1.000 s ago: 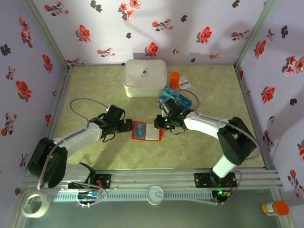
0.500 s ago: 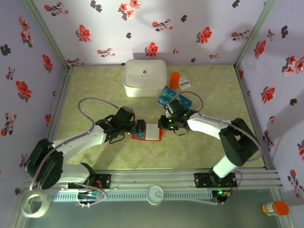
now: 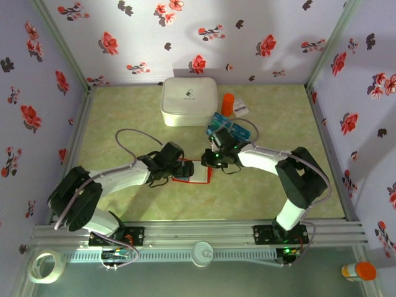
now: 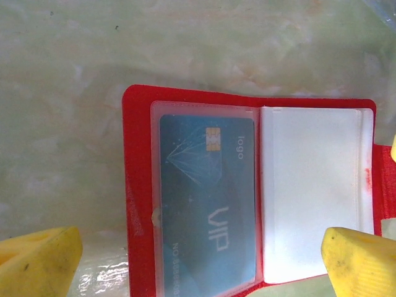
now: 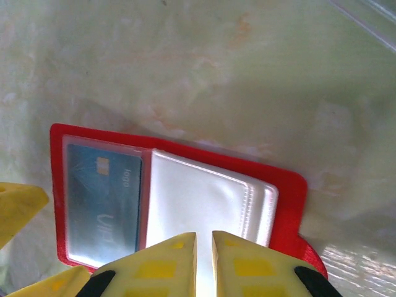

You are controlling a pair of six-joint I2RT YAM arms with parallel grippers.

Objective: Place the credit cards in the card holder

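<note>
Left gripper (image 3: 187,167) has slid over the open card holder (image 4: 133,185) on the table (image 3: 124,124), jaws wide; right gripper (image 5: 204,260) pinched nearly closed at its edge. Looks flimsy, slick (one credit card (image 4: 207,204) sleeved): grip the red rim.

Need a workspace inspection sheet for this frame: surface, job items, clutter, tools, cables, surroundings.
Surface: green marbled table, glare patches, nothing spilled.
Job's things: card holder lies open, one card in a clear pocket, other pocket empty; spare cards on a clear sheet farther back.
Clutter: white box, orange cylinder, white packet near the back.
Grippers: left tool open over the holder; right tool nearly closed at the holder's edge, grip unclear.
Cables: grey cable loops above the left arm.
Surroundings: floral walls; tape roll and orange-capped bottle outside the rail.
</note>
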